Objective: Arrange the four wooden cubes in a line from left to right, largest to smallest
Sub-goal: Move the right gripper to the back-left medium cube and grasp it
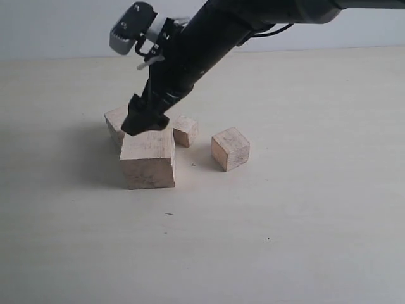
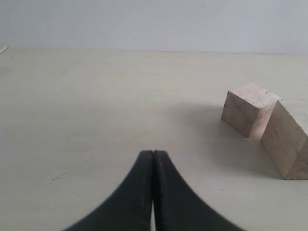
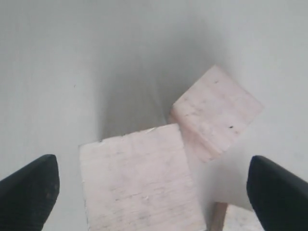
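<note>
Four pale wooden cubes sit left of centre in the exterior view. The largest cube point(image 1: 149, 159) is in front, a second large cube point(image 1: 115, 123) is behind it on the left, the smallest cube point(image 1: 186, 130) is behind it on the right, and a medium cube point(image 1: 230, 148) stands apart further right. My right gripper point(image 1: 147, 121) reaches across and hovers open just above the largest cube point(image 3: 139, 178), its fingers point(image 3: 29, 190) spread wider than the cube. The second cube point(image 3: 216, 110) lies just beyond. My left gripper point(image 2: 153, 154) is shut and empty, well apart from two cubes point(image 2: 248, 108).
The pale tabletop point(image 1: 304, 240) stretches around the cubes, with a light wall behind it. The right arm point(image 1: 209, 31) slants down from the upper right over the cube cluster.
</note>
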